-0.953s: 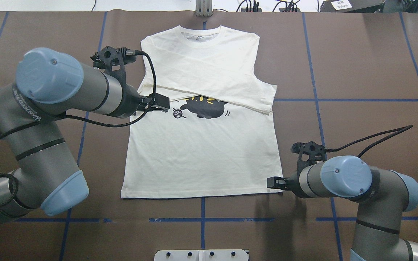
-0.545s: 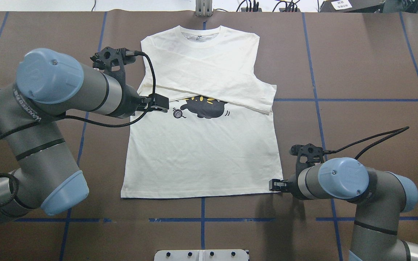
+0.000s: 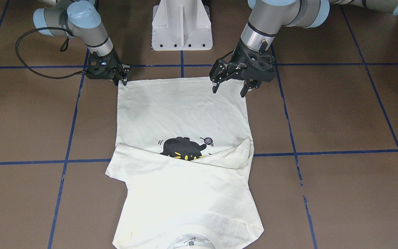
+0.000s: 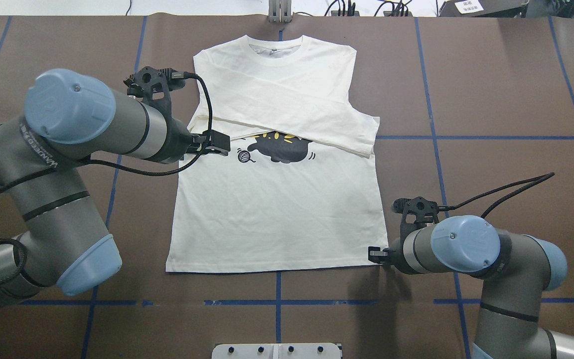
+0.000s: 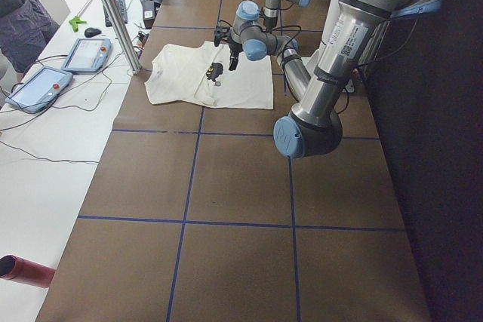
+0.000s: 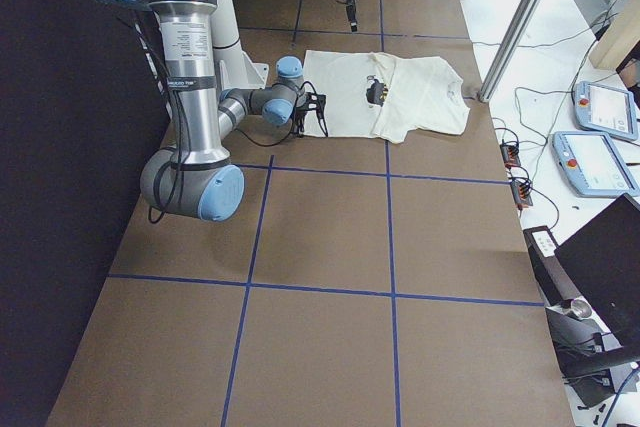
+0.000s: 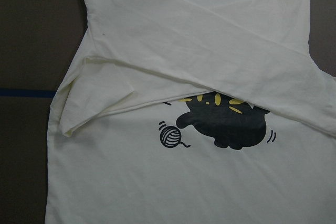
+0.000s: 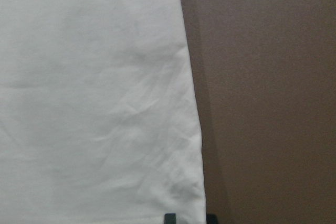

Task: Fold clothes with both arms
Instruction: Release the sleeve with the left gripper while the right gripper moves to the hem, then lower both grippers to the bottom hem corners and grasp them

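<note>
The cream shirt (image 4: 277,219) lies flat on the brown table, print side up, with both sleeves folded across the chest. They partly cover the black cat print (image 4: 279,148). My left gripper (image 4: 222,142) hangs open above the shirt's left edge by the folded sleeve; the front view shows it (image 3: 229,92) open and empty. My right gripper (image 4: 372,255) is low at the hem's right corner (image 3: 122,80). In the right wrist view its fingertips (image 8: 169,217) stand slightly apart with the corner of the shirt (image 8: 94,103) between them. The left wrist view shows the shirt (image 7: 157,182) but no fingers.
The white pedestal base (image 3: 181,24) stands at the robot's side of the table. A metal plate (image 4: 277,350) sits at the near edge and a post (image 4: 279,10) at the far edge. Control tablets (image 5: 45,84) lie on a side table.
My right gripper has dropped and settled at the hem's right corner. My left arm has barely shifted. The shirt has not moved.
</note>
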